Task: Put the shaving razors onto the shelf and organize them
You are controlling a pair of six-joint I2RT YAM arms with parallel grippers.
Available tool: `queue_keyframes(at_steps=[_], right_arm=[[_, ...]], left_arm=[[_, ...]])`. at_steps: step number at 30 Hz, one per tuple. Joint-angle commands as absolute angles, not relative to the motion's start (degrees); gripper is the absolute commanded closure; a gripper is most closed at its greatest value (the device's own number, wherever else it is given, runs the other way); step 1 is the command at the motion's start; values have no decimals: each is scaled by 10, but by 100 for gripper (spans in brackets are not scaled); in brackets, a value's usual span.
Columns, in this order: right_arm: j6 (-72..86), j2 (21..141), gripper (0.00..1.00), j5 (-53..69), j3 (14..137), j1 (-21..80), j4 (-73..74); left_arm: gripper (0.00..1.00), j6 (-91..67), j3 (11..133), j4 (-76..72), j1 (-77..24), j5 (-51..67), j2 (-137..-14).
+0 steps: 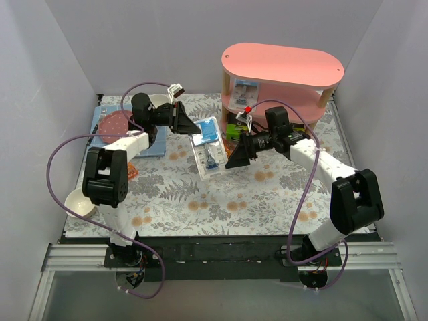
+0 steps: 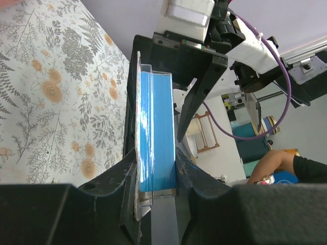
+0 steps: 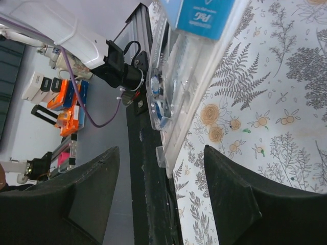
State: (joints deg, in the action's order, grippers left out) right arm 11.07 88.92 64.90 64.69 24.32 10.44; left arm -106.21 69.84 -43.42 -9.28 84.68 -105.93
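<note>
Left claw (image 2: 156,171) sits closest, clamped on one end of a clear blister pack (image 2: 156,127), held up over the cloth (image 1: 167,194), short of the shelf (image 1: 281,67) on its near-left side. Right claw (image 3: 163,196) gapes wide, straddling the pack's other end w/o touching, far as I can tell. Looks like a handover: I'd centre right pads on the flat faces, close firm, only then let left go, then carry to the shelf's mid tier beside the 2nd pack (image 1: 245,89). Plastic's thin, glossy, slippery & flexy; blue-white card inside stiffens it. Shelf boards: pink, oblong, rounded, smooth, on pale wood posts. Grey-lime box (image 1: 234,130) lies at shelf's foot.
</note>
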Motion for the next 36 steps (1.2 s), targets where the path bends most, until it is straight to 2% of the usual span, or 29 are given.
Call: queue_keyframes(at_steps=[1, 6, 12, 14, 17, 21, 22, 23, 25, 27, 30, 36], right_arm=[[120, 889, 27, 651, 656, 261, 86], [111, 875, 32, 636, 630, 268, 91], [110, 867, 55, 634, 618, 280, 72], [111, 867, 62, 626, 617, 281, 56], [121, 867, 66, 617, 623, 282, 43], [121, 864, 78, 627, 628, 282, 36], [121, 861, 81, 632, 625, 281, 35], [121, 859, 90, 635, 623, 280, 35], [116, 846, 99, 635, 614, 272, 48], [107, 835, 99, 635, 604, 259, 63], [92, 803, 99, 646, 590, 213, 98], [54, 733, 99, 687, 554, 71, 157]], left_arm=[[97, -1056, 738, -417, -91, 847, -1063], [99, -1056, 751, -410, -92, 842, -1065], [98, -1056, 743, -411, -98, 840, -1066], [94, -1055, 741, -407, -103, 838, -1068], [91, -1045, 739, -396, -107, 835, -1070], [90, -1030, 742, -375, -108, 834, -1072], [89, -1027, 744, -373, -108, 832, -1074], [88, -1023, 745, -363, -108, 831, -1077], [71, -997, 755, -342, -108, 817, -1079], [57, -917, 779, -265, -101, 788, -1081], [50, -775, 824, -82, -77, 715, -1086], [48, -686, 870, 47, -39, 650, -1099]])
